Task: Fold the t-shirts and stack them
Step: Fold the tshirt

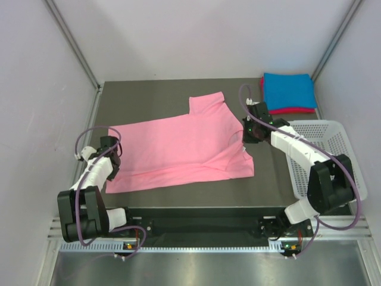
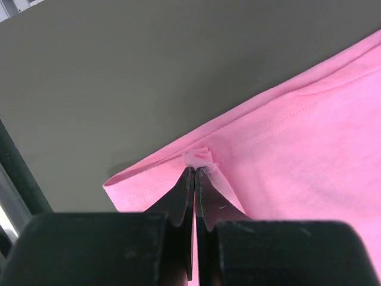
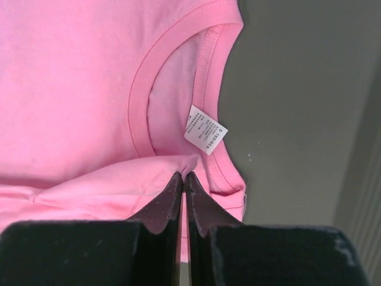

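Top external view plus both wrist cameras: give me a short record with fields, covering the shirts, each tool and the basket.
pink t-shirt: spread across the dark table, hem to the left, collar to the right
left tool: shut, pinching the hem edge
right tool: shut, pinching a fold of cloth beside the collar, near the label
stack: folded blue t-shirt lying on a magenta-red t-shirt, far right corner
white mesh basket: right edge of the table, near side

The spread t-shirt [image 1: 178, 149] lies flat mid-bench [image 1: 149, 98]. Behind it and to the right sits a stack of folded t-shirts [image 1: 289, 92], apparently two, the lower mostly hidden. The basket [image 1: 324, 149] stands right of the spread t-shirt. The left hand [image 1: 113, 149] is at its left edge, and the right hand [image 1: 246, 132] is at its collar on the right.
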Controlling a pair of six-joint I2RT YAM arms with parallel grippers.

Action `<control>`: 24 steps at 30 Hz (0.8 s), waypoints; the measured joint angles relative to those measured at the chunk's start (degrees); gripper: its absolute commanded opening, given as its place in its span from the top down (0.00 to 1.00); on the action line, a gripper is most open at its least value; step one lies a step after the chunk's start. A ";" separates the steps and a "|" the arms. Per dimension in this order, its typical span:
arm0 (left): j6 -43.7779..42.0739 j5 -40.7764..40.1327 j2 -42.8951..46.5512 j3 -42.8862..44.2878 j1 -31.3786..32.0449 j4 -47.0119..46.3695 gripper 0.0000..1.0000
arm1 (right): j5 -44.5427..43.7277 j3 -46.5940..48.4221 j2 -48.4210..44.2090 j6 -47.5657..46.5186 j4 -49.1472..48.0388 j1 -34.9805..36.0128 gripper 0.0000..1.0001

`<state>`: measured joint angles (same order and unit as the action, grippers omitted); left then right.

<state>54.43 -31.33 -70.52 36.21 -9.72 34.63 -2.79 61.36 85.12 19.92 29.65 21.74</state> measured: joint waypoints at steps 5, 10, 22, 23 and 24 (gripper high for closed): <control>1.05 -0.17 -1.86 0.02 0.00 -0.68 0.95 | -0.22 1.03 2.03 -0.79 -0.04 0.00 0.99; 1.88 -0.70 -0.55 0.02 0.00 -2.08 0.78 | -0.22 2.32 3.10 -0.90 -0.22 0.00 0.98; 5.66 -6.40 -0.17 3.43 -0.04 -0.44 0.60 | 0.46 6.82 9.16 -0.83 -1.62 0.02 0.95; 5.70 -6.32 0.07 3.54 -0.04 -0.31 0.60 | 0.48 7.04 9.60 -0.83 -1.60 0.02 0.95; 5.73 -5.81 0.44 3.54 -0.04 -0.22 0.61 | 0.46 7.30 10.10 -0.85 -1.68 0.02 0.96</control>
<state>60.16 -37.15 -70.08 39.75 -9.76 34.41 -2.33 68.66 95.22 19.07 27.97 21.76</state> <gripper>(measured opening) 0.399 0.046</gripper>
